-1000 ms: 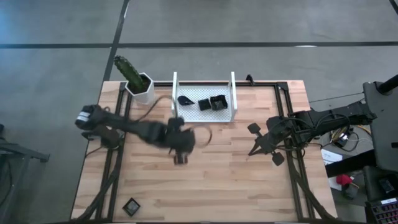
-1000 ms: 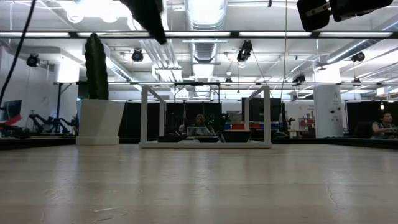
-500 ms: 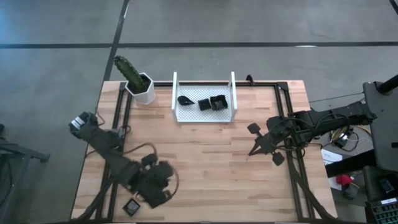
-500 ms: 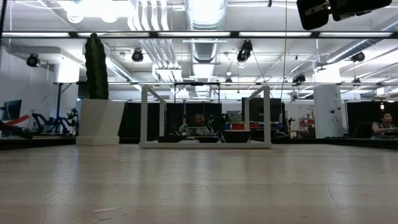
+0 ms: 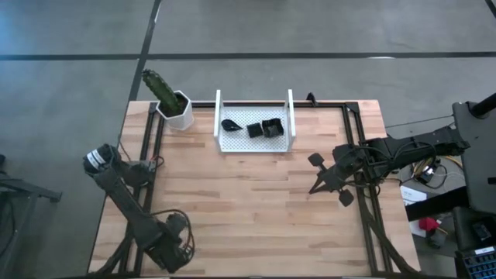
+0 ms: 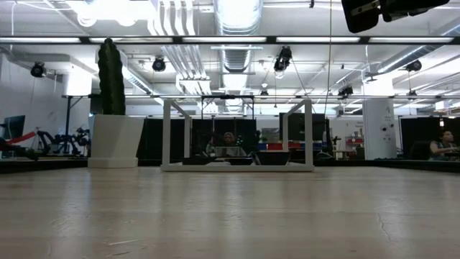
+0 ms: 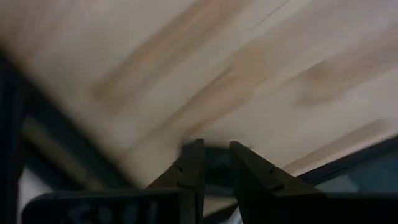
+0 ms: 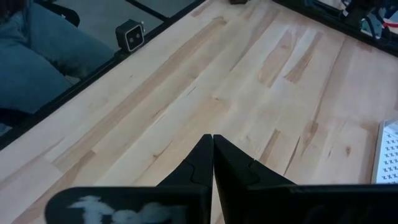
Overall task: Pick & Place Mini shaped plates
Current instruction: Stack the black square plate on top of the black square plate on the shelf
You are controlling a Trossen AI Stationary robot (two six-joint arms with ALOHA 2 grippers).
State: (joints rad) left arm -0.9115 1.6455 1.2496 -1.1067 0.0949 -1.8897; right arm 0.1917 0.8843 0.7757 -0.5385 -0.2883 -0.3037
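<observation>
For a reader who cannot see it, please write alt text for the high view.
The left gripper is low over the table's near left corner, while the right gripper, shut, waits at the right side. At the far edge, the white tray holds three mini shaped plates, beside a potted cactus.

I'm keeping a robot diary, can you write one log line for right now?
left gripper: open over front-left plate | right gripper: shut, waiting right | tray: three plates inside

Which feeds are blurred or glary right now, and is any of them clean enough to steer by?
Left wrist view: smeared with blur; a dark shape sits between the left end effector fingers. Right wrist view: sharp on the table. Low view: glare from ceiling lights. High view: evenly lit, clean.
</observation>
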